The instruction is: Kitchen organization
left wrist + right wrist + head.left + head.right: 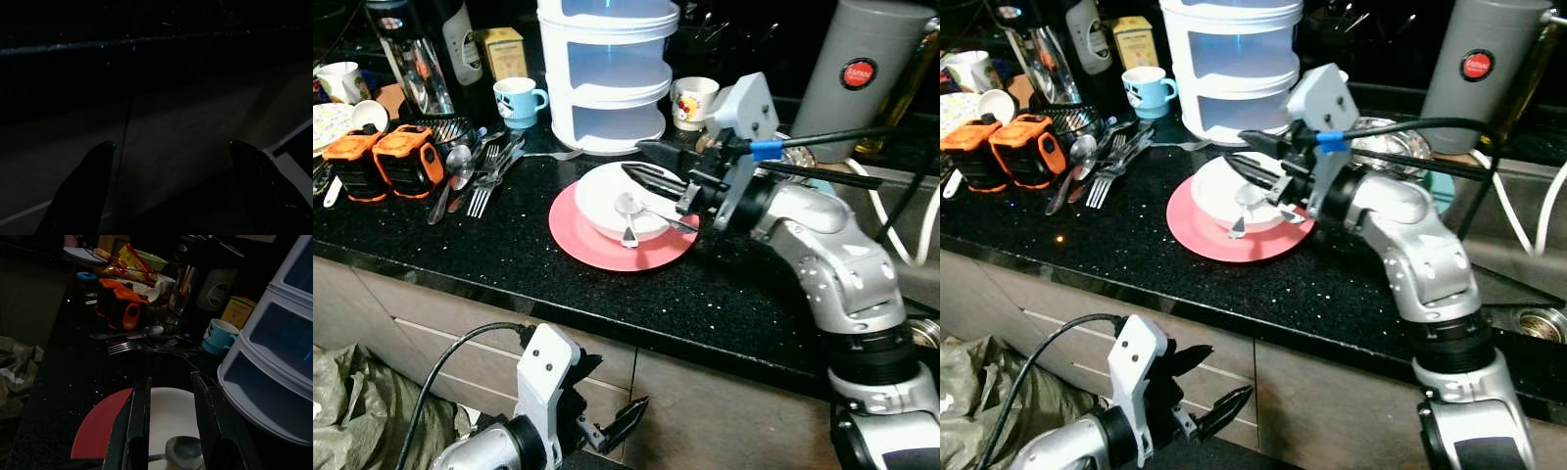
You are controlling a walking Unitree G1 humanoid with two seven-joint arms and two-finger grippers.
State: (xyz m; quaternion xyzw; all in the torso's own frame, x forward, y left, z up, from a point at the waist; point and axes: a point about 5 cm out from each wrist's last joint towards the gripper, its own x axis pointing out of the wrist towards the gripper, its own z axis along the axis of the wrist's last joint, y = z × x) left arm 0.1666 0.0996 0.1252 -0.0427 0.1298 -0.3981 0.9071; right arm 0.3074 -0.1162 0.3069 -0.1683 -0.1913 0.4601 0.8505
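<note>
Grabbing that spoon [628,221] in the white bowl [607,201] mid-frame: your right gripper [651,182] hovers spread above it, so drop straight down, then pinch the handle.

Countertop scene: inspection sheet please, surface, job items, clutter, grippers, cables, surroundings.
Surface: black speckled counter, crowded at the back.
Job's things: white bowl on pink plate; spoon lying in the bowl.
Clutter: loose cutlery, two orange-black tools, blue mug, white tiered container, grey flask.
Grippers: right gripper open, over the bowl, holding nothing; left gripper open, low in front of the cabinets.
Cables: black cable along the right arm; black cable at the left arm.
Surroundings: grey cabinet fronts below; crumpled bag at lower left.
</note>
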